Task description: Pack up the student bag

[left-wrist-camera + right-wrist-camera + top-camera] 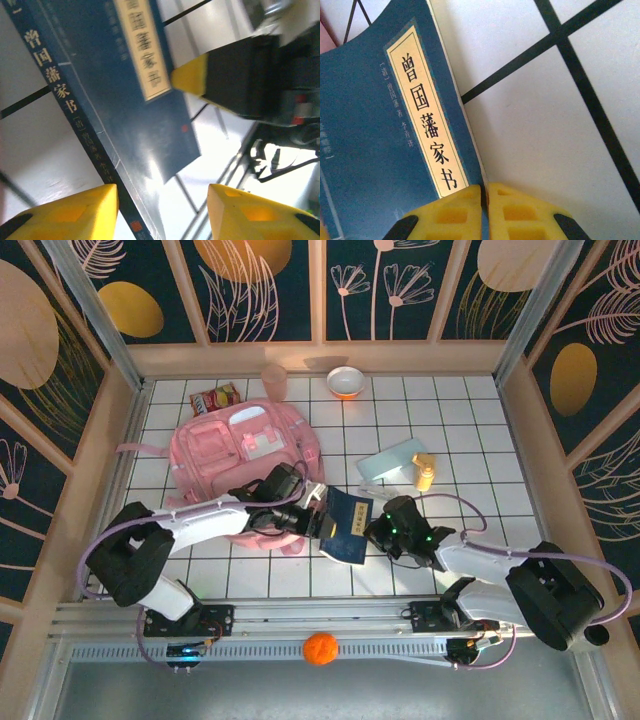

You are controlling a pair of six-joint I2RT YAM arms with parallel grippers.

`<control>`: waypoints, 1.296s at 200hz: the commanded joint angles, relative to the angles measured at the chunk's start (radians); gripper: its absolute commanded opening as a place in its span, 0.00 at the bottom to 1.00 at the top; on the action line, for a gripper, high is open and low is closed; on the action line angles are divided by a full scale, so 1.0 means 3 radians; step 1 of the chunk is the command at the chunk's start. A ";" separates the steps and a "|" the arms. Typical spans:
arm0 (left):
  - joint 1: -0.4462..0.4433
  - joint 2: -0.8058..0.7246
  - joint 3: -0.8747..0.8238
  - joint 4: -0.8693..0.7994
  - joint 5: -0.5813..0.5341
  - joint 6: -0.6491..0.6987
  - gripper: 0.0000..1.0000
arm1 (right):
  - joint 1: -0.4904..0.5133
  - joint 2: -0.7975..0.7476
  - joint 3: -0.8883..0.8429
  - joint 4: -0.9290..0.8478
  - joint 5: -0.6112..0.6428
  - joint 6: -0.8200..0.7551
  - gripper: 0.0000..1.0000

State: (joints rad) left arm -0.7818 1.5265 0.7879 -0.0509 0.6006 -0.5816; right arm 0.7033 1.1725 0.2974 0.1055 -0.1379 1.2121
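Note:
The pink student bag [240, 455] lies on the tiled table at the left of centre, front pockets facing up. A dark blue book [347, 525] with a cream title strip [425, 115] is held tilted just right of the bag. My right gripper [485, 210] is shut on the book's edge, yellow pads pinching the cover. My left gripper [162, 212] stands open by the book's spine end [75, 115], its two yellow fingers apart with the book's corner between them, not touching. In the top view the left gripper [318, 520] sits at the book's left side.
A snack packet [214, 397] and a pink cup [274, 381] stand behind the bag; an orange-lined bowl [346, 381] is at the back. A pale blue box [392, 462] and a small yellow bottle [424, 472] lie right of centre. An orange ball [320, 648] rests on the front rail.

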 commanded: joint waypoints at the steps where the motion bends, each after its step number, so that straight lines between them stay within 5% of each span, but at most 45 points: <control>1: -0.0091 -0.0087 -0.0017 0.0680 0.0266 -0.0172 0.51 | 0.0040 -0.0070 -0.0043 0.0212 -0.0180 0.0078 0.10; 42: -0.0093 0.0130 -0.0129 0.0991 0.0020 -0.0300 0.51 | 0.0043 -0.0149 -0.0055 0.0209 -0.0159 0.0076 0.10; 85: -0.0094 0.0352 0.0008 0.1229 0.0175 -0.0322 0.51 | 0.0040 -0.0211 -0.0083 0.0203 -0.0123 0.0086 0.10; 192: -0.0096 0.1032 0.0544 0.0189 -0.0530 -0.0037 0.49 | 0.0039 -0.0215 -0.0073 0.0300 -0.0133 0.0071 0.12; 259: -0.0097 0.0683 0.0488 -0.0098 -0.0954 0.0128 0.12 | 0.0039 -0.0503 0.0075 -0.0107 0.0055 -0.0062 0.19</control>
State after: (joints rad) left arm -0.8066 1.7992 0.9318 -0.0048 0.3946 -0.5774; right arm 0.7078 1.0908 0.2729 0.1143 -0.1539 1.2301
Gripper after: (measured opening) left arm 0.154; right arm 0.156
